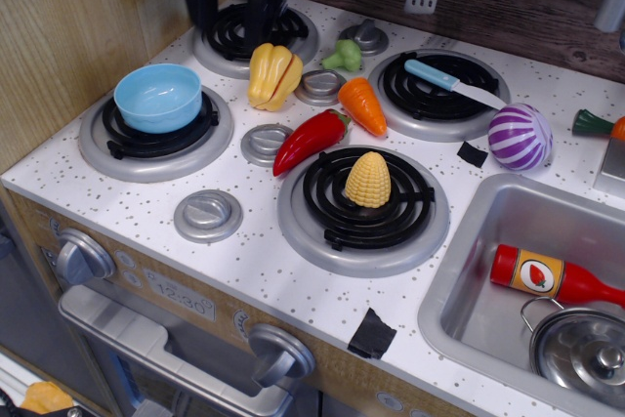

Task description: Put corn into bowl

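Yellow corn (368, 181), ridged with rows of kernels, sits on a black coil burner (363, 204) ringed in silver. Left of it are a glossy red chili (311, 140) and a light-blue bowl (157, 98); behind it is an orange carrot. To the right lies a purple-and-white striped onion (520, 137). The counter (244, 261) is white, speckled grey.

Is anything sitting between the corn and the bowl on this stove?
Yes. A red pepper and a grey knob lie between the corn and the bowl; lifting the corn should clear them.
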`<move>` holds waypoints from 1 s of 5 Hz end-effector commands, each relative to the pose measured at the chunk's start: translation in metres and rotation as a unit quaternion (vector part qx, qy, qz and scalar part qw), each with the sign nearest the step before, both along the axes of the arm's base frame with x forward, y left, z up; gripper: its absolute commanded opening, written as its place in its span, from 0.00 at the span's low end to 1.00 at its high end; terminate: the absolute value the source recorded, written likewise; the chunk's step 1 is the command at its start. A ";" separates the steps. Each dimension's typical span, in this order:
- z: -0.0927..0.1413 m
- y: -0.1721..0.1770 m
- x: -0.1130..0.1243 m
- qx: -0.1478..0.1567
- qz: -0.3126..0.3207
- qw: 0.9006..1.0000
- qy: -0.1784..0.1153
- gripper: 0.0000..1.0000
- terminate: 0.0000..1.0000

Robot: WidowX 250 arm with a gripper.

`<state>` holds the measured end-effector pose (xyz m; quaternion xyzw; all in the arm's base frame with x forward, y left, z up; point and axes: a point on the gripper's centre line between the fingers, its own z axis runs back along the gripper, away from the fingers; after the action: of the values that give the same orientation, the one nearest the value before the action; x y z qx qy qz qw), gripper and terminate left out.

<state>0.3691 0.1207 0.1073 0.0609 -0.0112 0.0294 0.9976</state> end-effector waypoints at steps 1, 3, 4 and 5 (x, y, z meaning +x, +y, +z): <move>0.057 -0.032 -0.017 0.028 0.014 0.998 -0.053 1.00 0.00; 0.029 -0.119 -0.031 0.001 0.011 0.998 -0.058 1.00 0.00; 0.006 -0.139 -0.027 -0.009 0.006 0.998 -0.060 1.00 0.00; -0.017 -0.148 -0.027 -0.023 0.001 0.997 -0.070 1.00 0.00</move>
<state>0.3384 -0.0310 0.0706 0.0278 -0.0603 0.0314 0.9973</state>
